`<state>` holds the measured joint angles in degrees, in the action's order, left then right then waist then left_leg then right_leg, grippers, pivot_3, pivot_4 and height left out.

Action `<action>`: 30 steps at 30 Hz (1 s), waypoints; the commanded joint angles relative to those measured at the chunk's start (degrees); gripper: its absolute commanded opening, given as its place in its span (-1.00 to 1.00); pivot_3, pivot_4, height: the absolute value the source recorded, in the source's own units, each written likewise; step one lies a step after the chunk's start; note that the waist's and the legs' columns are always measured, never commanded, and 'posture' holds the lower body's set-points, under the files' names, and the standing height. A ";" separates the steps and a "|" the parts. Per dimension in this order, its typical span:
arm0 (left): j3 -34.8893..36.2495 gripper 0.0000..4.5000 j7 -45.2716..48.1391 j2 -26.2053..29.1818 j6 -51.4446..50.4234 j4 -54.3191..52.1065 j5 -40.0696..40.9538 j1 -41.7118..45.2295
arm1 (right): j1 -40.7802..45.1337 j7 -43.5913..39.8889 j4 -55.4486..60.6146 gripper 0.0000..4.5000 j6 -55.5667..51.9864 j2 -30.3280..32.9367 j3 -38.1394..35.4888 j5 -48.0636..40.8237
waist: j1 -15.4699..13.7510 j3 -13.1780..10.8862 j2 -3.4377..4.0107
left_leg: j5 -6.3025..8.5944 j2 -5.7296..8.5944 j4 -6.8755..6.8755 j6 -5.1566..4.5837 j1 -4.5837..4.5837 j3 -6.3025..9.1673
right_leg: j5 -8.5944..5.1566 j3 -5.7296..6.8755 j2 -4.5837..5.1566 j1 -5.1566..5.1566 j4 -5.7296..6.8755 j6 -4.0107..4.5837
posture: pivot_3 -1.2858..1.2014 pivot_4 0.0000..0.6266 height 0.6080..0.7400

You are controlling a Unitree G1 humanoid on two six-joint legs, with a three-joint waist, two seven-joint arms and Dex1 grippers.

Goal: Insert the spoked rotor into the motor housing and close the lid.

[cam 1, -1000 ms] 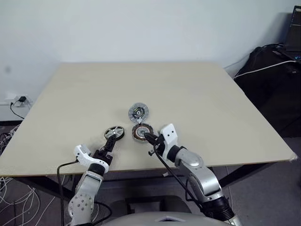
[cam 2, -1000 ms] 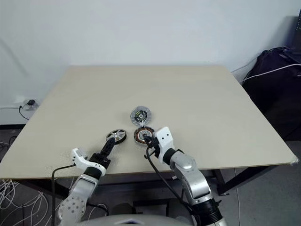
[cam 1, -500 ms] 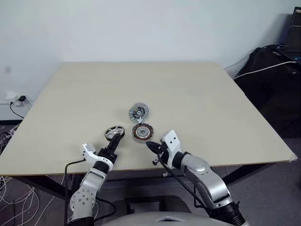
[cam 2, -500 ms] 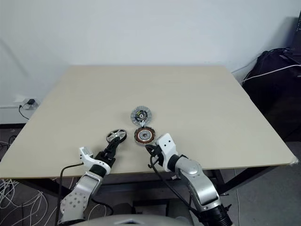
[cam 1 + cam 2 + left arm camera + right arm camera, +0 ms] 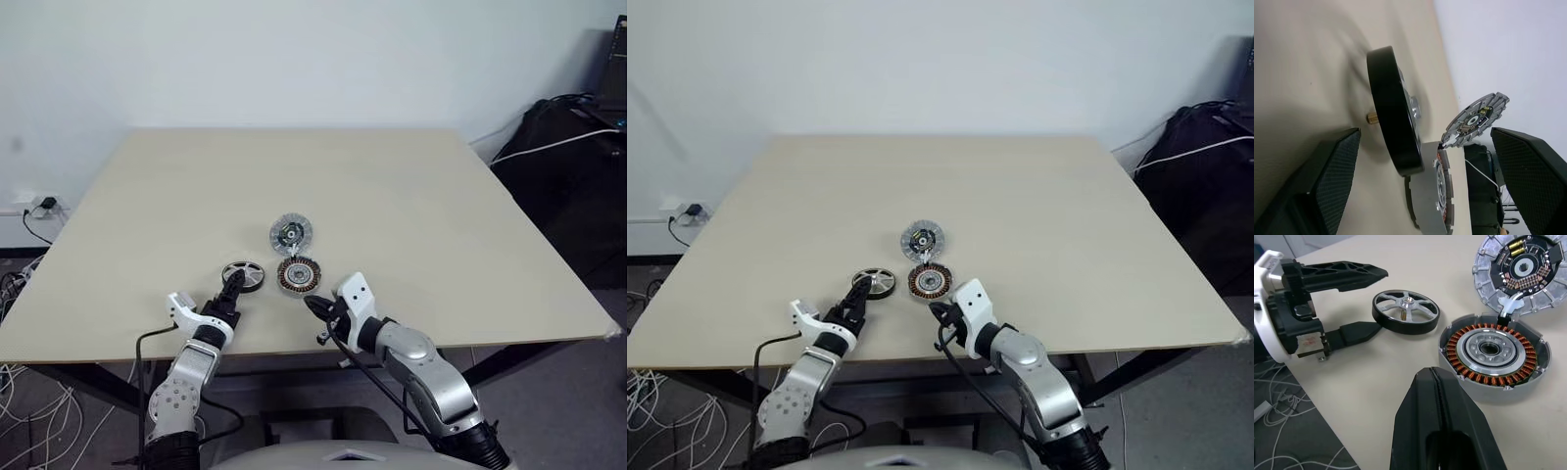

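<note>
The spoked rotor [image 5: 1406,311], black-rimmed with silver spokes, lies on the table [image 5: 411,196] near its front edge. My left gripper [image 5: 233,288] is open just in front of it, one finger [image 5: 1339,270] on each side and its tips close to the rim. To the rotor's right sits the motor housing [image 5: 1493,352] with its copper windings facing up. The ribbed silver lid [image 5: 1523,269] lies open behind the housing, touching its far edge. My right gripper [image 5: 1436,382] is shut and empty, a short way in front of the housing.
Black bags and cables [image 5: 568,147] stand off the table's right side. Wall sockets and loose wires [image 5: 34,211] are at the left, below table level. Bare tabletop stretches behind and to both sides of the parts.
My left gripper has moved forward to the rotor, which now lies flatter than before. My right gripper has drawn back from the housing's front edge.
</note>
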<state>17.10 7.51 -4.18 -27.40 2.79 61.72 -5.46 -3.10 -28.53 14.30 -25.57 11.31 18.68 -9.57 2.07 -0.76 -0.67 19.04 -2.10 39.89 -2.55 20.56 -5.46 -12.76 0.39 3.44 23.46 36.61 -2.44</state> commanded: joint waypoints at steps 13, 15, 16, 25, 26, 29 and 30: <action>1.12 -0.81 -2.43 -3.21 0.40 3.97 -0.56 2.02 | 1.27 0.09 2.10 -1.00 0.52 -0.19 -0.19 -0.37 | -0.05 0.24 0.19 | -0.05 0.00 0.00 0.06 -0.09 0.04 | 0.00 0.02 0.00 -0.07 0.06 -0.01 | 0.03 -1.00 1.00; 1.05 -0.81 -2.02 -3.08 0.27 4.13 -0.54 2.14 | 1.35 0.07 1.97 -1.00 0.54 -0.25 -0.22 -0.39 | 0.00 0.24 0.19 | -0.08 0.00 0.00 0.09 -0.10 0.09 | -0.06 0.06 0.00 -0.08 0.08 -0.11 | 0.03 -1.00 1.00; 1.03 -0.81 -1.85 -3.03 0.19 4.20 -0.53 2.20 | 1.40 0.08 1.90 -1.00 0.55 -0.27 -0.24 -0.41 | 0.01 0.24 0.19 | -0.08 0.00 0.00 0.08 -0.10 0.09 | -0.06 0.06 0.00 -0.07 0.09 -0.11 | 0.03 -1.00 1.00; 0.17 -0.81 0.93 -2.59 -2.08 -2.17 1.72 -0.98 | 1.30 0.31 1.69 -1.00 0.58 -0.48 -0.22 -0.29 | 0.02 0.21 0.14 | -0.09 0.01 0.00 0.08 -0.01 0.12 | -0.01 0.07 0.01 -0.01 0.06 -0.03 | 0.03 -1.00 1.00; 0.10 -0.81 1.81 -2.43 -2.57 -3.76 2.45 -1.97 | 1.10 0.29 1.73 -1.00 0.65 -0.41 -0.24 -0.29 | 0.08 0.18 0.09 | -0.08 0.00 0.00 0.07 0.00 0.13 | 0.01 0.07 0.01 0.00 0.05 0.02 | 0.03 -1.00 1.00; -0.49 -0.81 4.22 -1.88 -3.82 -7.83 4.21 -4.73 | 0.66 0.11 1.73 -1.00 0.60 -0.18 -0.31 -0.45 | 0.07 0.10 -0.03 | -0.05 -0.01 0.00 0.05 0.13 0.13 | 0.03 0.07 0.01 0.11 0.01 0.07 | 0.03 -1.00 1.00; -0.70 -0.81 4.93 -1.72 -4.27 -8.87 4.77 -5.45 | 0.60 0.01 1.70 -1.00 0.41 -0.10 -0.35 -0.57 | 0.04 0.09 -0.05 | -0.04 -0.02 0.00 0.04 0.17 0.12 | 0.02 0.07 0.01 0.14 0.00 0.08 | 0.03 -1.00 1.00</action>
<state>17.57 10.30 -3.84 -31.00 -1.62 64.37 -10.59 -3.06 -28.46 14.28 -25.58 11.29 18.66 -9.51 2.10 -0.67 -0.72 19.01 -2.12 39.89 -2.52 20.74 -5.34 -12.74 0.47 3.45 23.60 36.59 -2.36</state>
